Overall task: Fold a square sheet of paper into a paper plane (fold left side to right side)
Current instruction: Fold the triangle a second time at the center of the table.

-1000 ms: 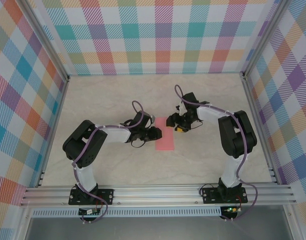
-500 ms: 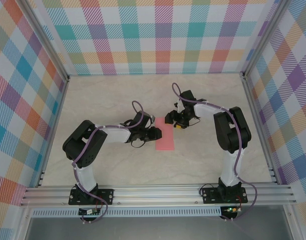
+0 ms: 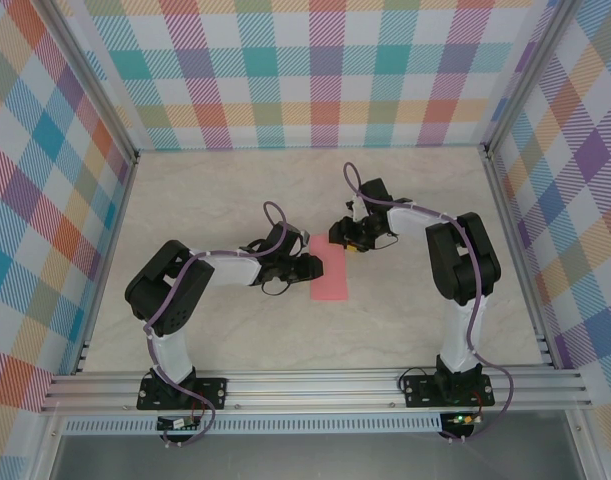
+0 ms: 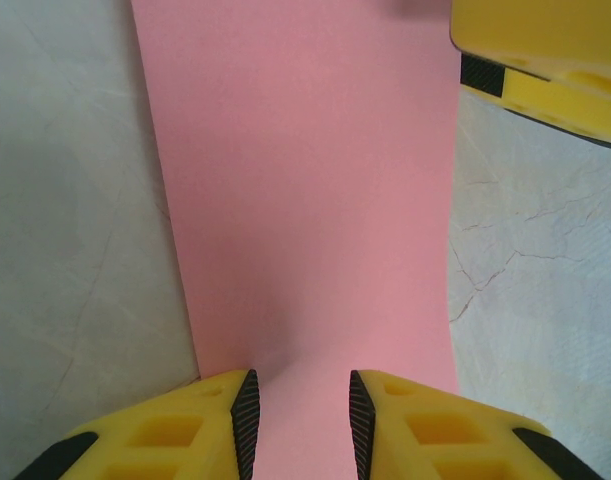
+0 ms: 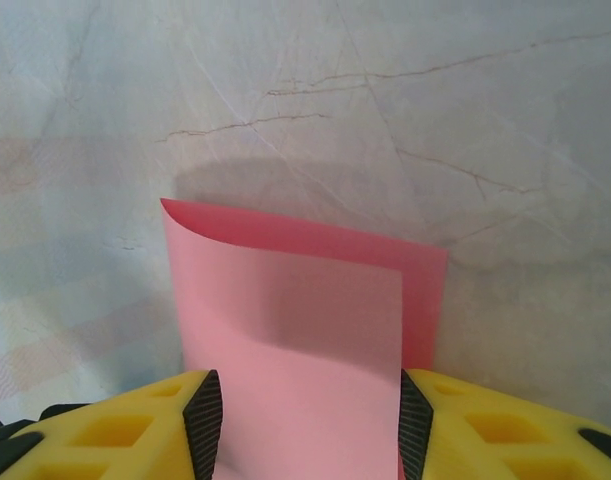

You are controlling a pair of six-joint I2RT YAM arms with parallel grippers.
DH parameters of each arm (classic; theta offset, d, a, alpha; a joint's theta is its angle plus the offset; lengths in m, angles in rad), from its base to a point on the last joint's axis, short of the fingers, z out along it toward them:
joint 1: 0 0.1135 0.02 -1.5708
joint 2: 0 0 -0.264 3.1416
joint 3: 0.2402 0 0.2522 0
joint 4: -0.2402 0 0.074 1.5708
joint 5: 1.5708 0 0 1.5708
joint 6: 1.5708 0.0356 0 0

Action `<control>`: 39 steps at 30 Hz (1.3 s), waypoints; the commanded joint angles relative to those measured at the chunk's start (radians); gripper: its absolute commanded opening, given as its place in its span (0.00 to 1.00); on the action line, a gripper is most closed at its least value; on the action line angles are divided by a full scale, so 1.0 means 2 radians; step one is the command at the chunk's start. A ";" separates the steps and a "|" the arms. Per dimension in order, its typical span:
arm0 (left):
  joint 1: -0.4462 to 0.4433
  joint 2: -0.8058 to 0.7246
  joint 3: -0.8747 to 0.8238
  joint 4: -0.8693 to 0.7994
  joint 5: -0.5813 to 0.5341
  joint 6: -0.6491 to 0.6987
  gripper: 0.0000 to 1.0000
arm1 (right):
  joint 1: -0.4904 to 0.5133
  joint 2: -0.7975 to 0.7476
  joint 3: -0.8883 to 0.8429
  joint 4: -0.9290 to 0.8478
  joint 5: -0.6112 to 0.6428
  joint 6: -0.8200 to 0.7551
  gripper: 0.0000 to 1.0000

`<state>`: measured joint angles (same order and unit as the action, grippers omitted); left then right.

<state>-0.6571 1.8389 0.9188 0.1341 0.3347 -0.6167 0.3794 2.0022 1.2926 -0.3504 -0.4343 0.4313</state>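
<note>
Creasing the half-fold: the narrow-gapped left hand (image 4: 300,400) seemingly pins the square sheet of paper (image 4: 305,200); the wide right hand (image 5: 310,410) straddles its springy end, which needs pressing flat.

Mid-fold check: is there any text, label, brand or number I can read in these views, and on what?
No readable text.
Paper: plain pink, no print.
Walls: checked pattern, no words.
Small box under the left arm's base: too small to read any marking.
</note>
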 commanded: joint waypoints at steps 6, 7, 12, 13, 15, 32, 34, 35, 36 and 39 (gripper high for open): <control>-0.004 -0.031 -0.013 -0.026 -0.011 0.013 0.35 | 0.001 -0.011 -0.018 0.013 -0.021 -0.015 0.47; -0.004 -0.036 -0.012 -0.028 -0.012 0.016 0.35 | 0.001 -0.014 -0.022 0.014 -0.024 -0.014 0.46; -0.004 -0.064 -0.012 -0.029 -0.011 0.030 0.43 | 0.001 -0.024 -0.041 0.025 -0.042 -0.012 0.43; -0.004 -0.072 -0.014 -0.031 -0.012 0.034 0.44 | 0.001 -0.028 -0.045 0.028 -0.044 -0.010 0.41; -0.004 -0.090 -0.020 -0.028 -0.015 0.046 0.48 | 0.001 -0.034 -0.051 0.032 -0.051 -0.010 0.40; -0.116 -0.207 -0.053 -0.112 -0.141 0.193 0.66 | 0.001 -0.057 -0.042 -0.008 -0.074 0.013 0.16; -0.133 -0.186 -0.033 -0.129 -0.156 0.203 0.66 | 0.001 -0.056 -0.039 -0.014 -0.072 0.014 0.15; -0.144 -0.171 -0.022 -0.135 -0.164 0.207 0.66 | 0.001 -0.055 -0.038 -0.016 -0.074 0.014 0.14; -0.153 -0.157 -0.011 -0.140 -0.170 0.211 0.67 | 0.001 -0.055 -0.037 -0.018 -0.075 0.014 0.13; -0.176 -0.118 0.025 -0.158 -0.194 0.220 0.67 | 0.001 -0.054 -0.035 -0.020 -0.079 0.016 0.13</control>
<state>-0.9710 1.5497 0.9016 -0.1177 0.0273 -0.2321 0.3794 1.9179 1.1877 -0.3618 -0.5613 0.4564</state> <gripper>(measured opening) 0.664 0.129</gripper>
